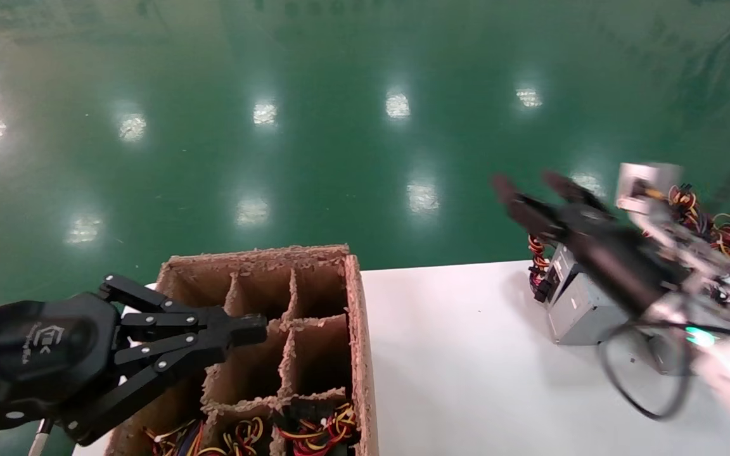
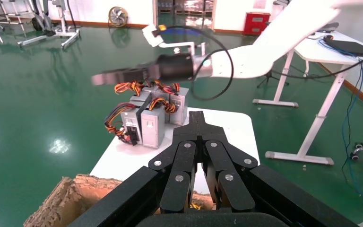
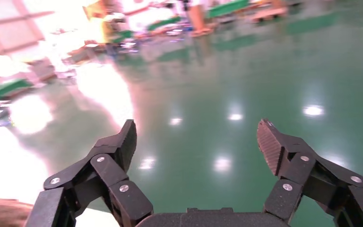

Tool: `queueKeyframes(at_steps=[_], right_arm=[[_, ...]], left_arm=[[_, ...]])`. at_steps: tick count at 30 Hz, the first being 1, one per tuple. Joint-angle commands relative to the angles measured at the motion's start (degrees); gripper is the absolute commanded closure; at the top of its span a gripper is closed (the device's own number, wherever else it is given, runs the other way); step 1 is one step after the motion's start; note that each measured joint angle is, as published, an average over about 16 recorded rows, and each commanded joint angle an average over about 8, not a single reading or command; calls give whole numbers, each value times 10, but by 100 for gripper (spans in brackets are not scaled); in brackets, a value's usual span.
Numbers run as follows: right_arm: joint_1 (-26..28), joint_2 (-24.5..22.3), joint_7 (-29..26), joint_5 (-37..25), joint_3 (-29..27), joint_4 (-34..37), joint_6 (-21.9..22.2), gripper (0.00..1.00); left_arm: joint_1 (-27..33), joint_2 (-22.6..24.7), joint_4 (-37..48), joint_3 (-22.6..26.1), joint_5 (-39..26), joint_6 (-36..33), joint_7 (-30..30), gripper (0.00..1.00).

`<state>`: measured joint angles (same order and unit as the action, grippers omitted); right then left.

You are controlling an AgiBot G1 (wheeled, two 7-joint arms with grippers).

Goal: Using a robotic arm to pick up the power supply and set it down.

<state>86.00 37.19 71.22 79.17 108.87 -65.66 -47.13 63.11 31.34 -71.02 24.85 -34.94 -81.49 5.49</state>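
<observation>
Several silver-grey power supplies (image 1: 577, 310) with red, yellow and black wire bundles stand grouped at the right end of the white table (image 1: 466, 354); they also show in the left wrist view (image 2: 146, 120). My right gripper (image 1: 530, 183) is motion-blurred in the air above and just left of that group, open and empty, on the white robotic arm (image 2: 274, 42). In its own view the right gripper (image 3: 196, 142) has only green floor between its fingers (image 3: 269, 144). My left gripper (image 1: 257, 329) hangs shut and empty over the cardboard box, and in its own view the left gripper (image 2: 198, 116) points toward the table.
A cardboard box (image 1: 357, 329) with divider compartments sits against the table's left edge; its near cells hold more wire bundles (image 1: 314, 430). Glossy green floor lies all around. White desks (image 2: 340, 52) stand further off.
</observation>
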Motion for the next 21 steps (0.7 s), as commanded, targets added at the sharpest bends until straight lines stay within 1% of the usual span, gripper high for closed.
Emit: queueKeyframes(at_steps=[1,5,9,15,21], right_arm=[[9,34,-23,-22,3,19,2,0],[21,78,-74,-77,21,37,-14,0],[36,109,-123,-145,47,43,-42,0],[60,133,-188,-240,89,39,-88,0],[73,148,-231,-295,112,38,-114,0]], left_arm=[[0,0,0,0,0,0,0,100],[0,0,0,0,0,0,0,100],[0,0,0,0,0,0,0,100],[0,0,0,0,0,0,0,100],[0,0,0,0,0,0,0,100]])
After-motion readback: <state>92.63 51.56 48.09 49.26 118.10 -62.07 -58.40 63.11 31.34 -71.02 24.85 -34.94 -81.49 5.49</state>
